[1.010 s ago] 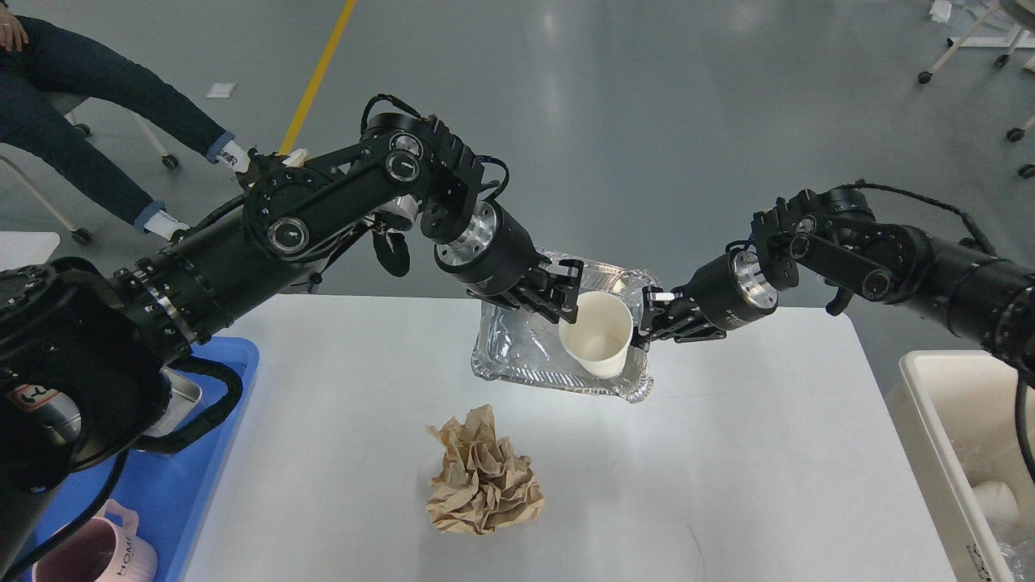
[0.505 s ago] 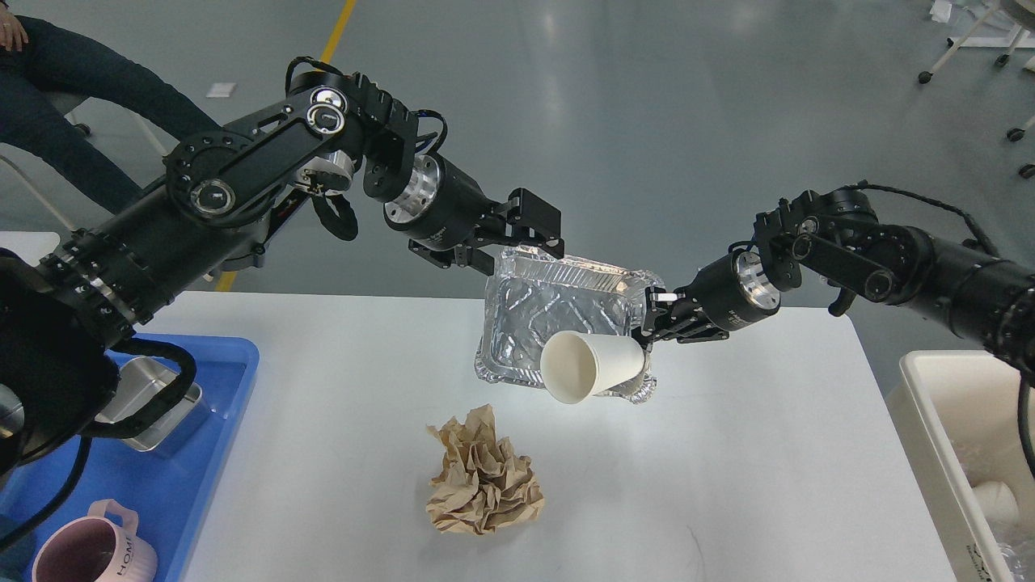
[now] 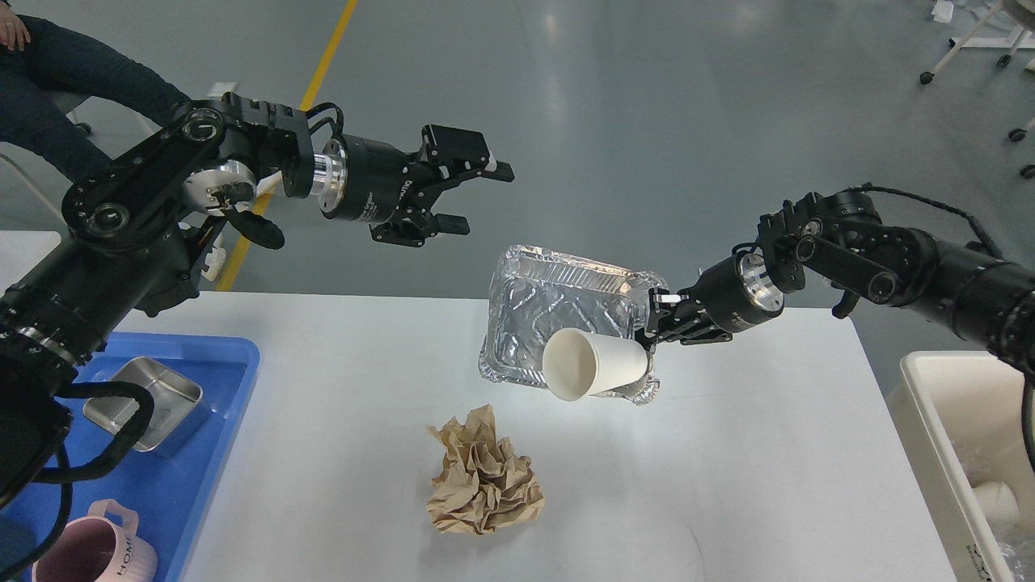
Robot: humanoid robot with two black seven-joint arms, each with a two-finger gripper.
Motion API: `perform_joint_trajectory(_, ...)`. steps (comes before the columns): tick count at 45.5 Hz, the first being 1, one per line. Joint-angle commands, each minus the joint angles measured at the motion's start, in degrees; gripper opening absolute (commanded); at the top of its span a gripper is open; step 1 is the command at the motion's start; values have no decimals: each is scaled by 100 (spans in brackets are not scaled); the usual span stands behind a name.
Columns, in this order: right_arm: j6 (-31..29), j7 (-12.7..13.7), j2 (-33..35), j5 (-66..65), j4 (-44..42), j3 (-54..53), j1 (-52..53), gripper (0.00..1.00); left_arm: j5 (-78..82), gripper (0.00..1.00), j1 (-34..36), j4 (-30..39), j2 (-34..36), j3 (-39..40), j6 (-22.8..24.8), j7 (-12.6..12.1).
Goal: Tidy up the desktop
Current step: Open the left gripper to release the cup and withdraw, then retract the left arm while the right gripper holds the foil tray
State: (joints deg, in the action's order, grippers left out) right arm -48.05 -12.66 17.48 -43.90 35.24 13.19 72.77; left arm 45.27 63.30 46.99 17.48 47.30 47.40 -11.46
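Head view. The white bench (image 3: 728, 485) fills the lower field. The right tool (image 3: 656, 322) is clamped on the right rim of a foil tray (image 3: 550, 323), which is tilted steeply with its far edge raised and its inner face turned toward the viewer. A white paper cup (image 3: 594, 364) lies on its side against the tray's lower rim, mouth facing left. The left tool (image 3: 477, 198) hangs above the floor beyond the bench's far edge, fingers spread wide and holding nothing. A crumpled brown paper ball (image 3: 483, 483) rests on the bench nearer the viewer. At left, a blue tray (image 3: 218, 404) holds a steel dish (image 3: 154, 400) and a pink mug (image 3: 97, 550). At right stands a cream bin (image 3: 930, 404).
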Motion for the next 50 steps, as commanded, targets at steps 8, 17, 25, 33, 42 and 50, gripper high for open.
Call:
perform_joint_trajectory(8, 23, 9, 97, 163, 0, 0, -17, 0, 746, 97, -809, 170, 141, 7, -1575, 2260)
perform_joint_trajectory(17, 32, 9, 220, 163, 9, -9, -17, 0, 729, 98, -1890, 398, 133, 139, -1918, 3324)
perform_joint_trajectory(25, 41, 9, 335, 233, 9, -9, -9, 0, 720, 98, -2576, 705, 545, 131, -1927, 3642)
perform_joint_trajectory(33, 50, 9, 335, 242, -9, -9, 0, 0, 764, 98, -2638, 1040, 1634, -651, -1892, 2500)
perform_joint_trajectory(42, 67, 9, 335, 251, 0, -9, 26, 0, 957, 98, -2743, 1312, 2566, -960, -1910, 3104)
perform_joint_trajectory(50, 67, 9, 352, 251, 9, -18, 53, 0, 1458, 98, -3060, 1760, 3454, -968, -1936, 3738)
